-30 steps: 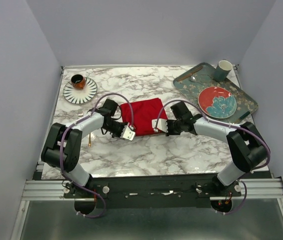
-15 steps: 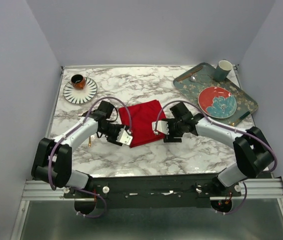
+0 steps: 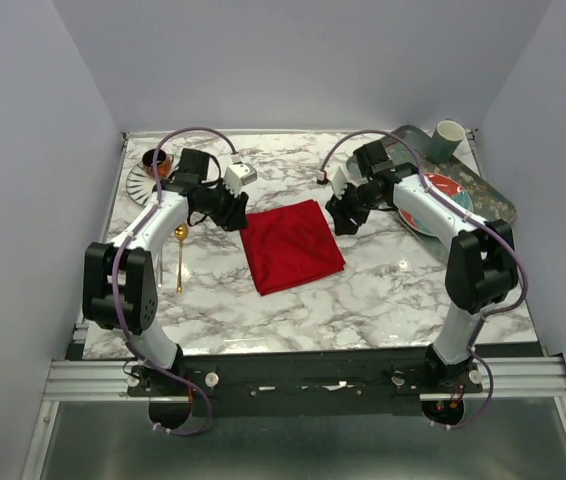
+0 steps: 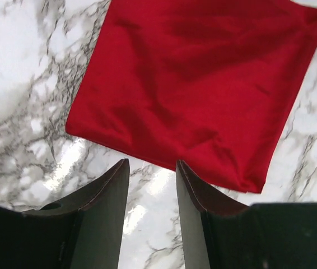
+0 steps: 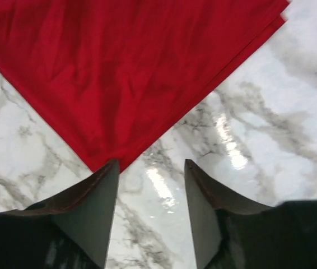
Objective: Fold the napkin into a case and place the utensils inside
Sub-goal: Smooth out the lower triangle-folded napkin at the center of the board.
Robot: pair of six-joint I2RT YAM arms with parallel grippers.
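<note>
The napkin (image 3: 291,245) is lying mid-surface (image 3: 383,290) as a soft, faintly creased red rectangle, layered but, I judge, not yet narrowed into a case. The left pincer (image 4: 152,163) and right pincer (image 5: 150,165) are hovering just beside its far corners, jaws parted, empty. The slim gold spoon (image 3: 178,262) is waiting on glossy marble, leftward.

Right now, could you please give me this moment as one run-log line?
napkin: folded, flat on table | left pincer: open, empty | right pincer: open, empty | gold spoon: on table, outside napkin
</note>
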